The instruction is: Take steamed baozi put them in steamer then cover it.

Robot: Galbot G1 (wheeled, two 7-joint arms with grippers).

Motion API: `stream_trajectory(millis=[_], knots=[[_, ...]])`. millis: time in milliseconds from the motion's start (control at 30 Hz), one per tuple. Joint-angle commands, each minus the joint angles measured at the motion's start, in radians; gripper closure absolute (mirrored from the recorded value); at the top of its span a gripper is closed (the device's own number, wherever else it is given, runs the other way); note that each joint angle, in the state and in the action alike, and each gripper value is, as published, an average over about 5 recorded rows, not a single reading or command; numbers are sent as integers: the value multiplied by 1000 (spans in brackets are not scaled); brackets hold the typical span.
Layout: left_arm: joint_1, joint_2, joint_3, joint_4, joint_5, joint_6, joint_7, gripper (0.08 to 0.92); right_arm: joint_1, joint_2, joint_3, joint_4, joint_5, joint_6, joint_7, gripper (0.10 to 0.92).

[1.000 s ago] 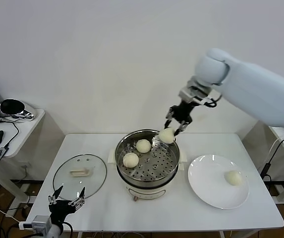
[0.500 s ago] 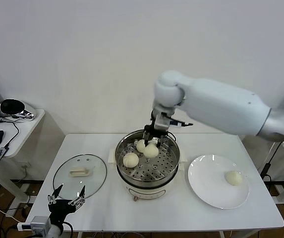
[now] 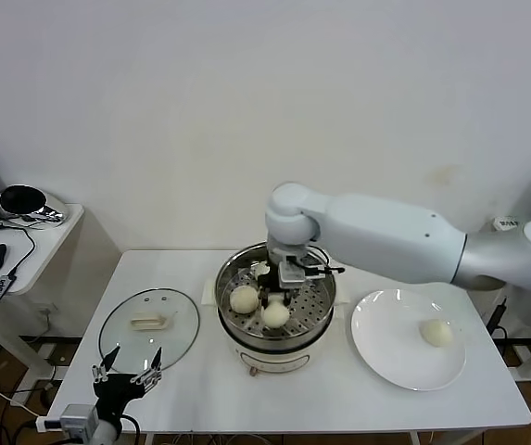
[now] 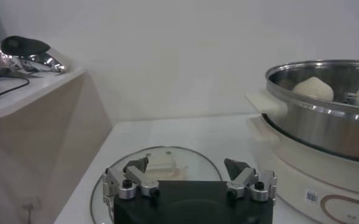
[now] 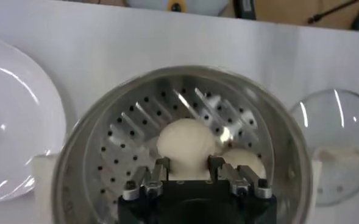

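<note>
The steamer (image 3: 275, 338) stands mid-table with its perforated tray showing. My right gripper (image 3: 276, 300) reaches down into it and is shut on a baozi (image 3: 276, 315), low over the tray at the near side. In the right wrist view the fingers (image 5: 162, 171) flank that baozi (image 5: 188, 145). A second baozi (image 3: 244, 298) lies to the left of it, and a third (image 3: 260, 270) is partly hidden behind the gripper. A fourth baozi (image 3: 435, 332) lies on the white plate (image 3: 390, 357). The cover (image 3: 117, 338) lies flat on the table to the left. My left gripper (image 3: 127, 364) is open and empty by the cover's near edge.
The steamer's rim (image 4: 301, 97) and white base rise to the right of the left gripper (image 4: 188, 167), with the cover (image 4: 161, 159) just ahead of it. A side table (image 3: 38, 232) with a mouse and cables stands at far left.
My right gripper has carried the baozi from above the steamer's far rim down and forward to the near part of the tray. The left arm has not moved.
</note>
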Motion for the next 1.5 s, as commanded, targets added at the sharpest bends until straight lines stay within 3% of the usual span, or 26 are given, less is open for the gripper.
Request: stream_trajectory(millis=[33, 367, 600, 767, 867, 1167, 1333, 1500], knots=[[3, -5, 4, -2, 0, 1, -3, 177, -45, 15, -10, -8, -21, 10, 27, 599], [1, -8, 8, 2, 4, 2, -2, 177, -51, -7, -4, 1, -29, 0, 50, 570], [-1, -5, 9, 8, 5, 2, -1, 177, -1, -69, 44, 24, 31, -24, 92, 394], [-4, 0, 2, 11, 4, 7, 3, 177, 69, -179, 99, 75, 114, -92, 51, 254], [-7, 4, 1, 13, 5, 8, 5, 177, 107, -260, 111, 89, 194, -143, 26, 212], [-2, -1, 6, -6, 2, 11, 16, 177, 129, -560, 167, 17, 401, -618, 28, 203], [-6, -2, 17, -7, 2, 13, 17, 177, 46, -663, 225, -14, 366, -842, -3, 203], [1, 2, 18, -23, -3, 14, 23, 177, -106, -710, 330, -31, 258, -921, -20, 203]])
